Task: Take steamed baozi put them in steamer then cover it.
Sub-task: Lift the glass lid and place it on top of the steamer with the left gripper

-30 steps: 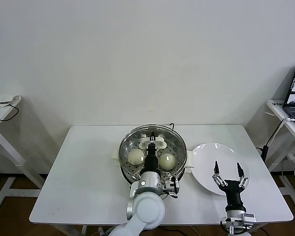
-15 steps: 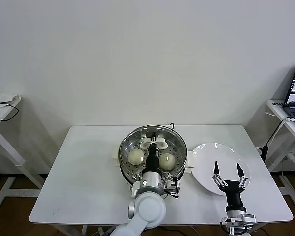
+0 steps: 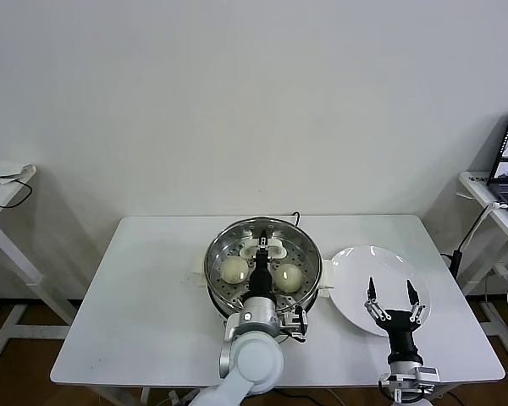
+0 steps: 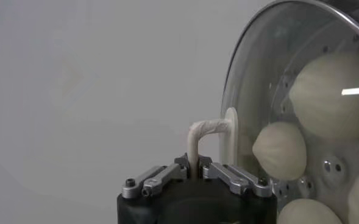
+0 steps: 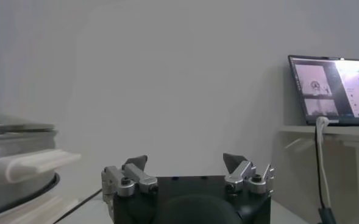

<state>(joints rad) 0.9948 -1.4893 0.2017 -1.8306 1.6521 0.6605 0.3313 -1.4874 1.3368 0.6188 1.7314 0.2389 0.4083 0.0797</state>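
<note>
left gripper stays clamped on lid handle | lid barely shifts — steamer nearly covered | right gripper open, idle

No text, label or number can be read anywhere.

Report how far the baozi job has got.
Done: baozi sit in the steamer, and the plate is bare. In hand: the left gripper is shut on the handle of the glass lid, which lies over the steamer. Left: release the lid. The right gripper waits open over the plate.
</note>
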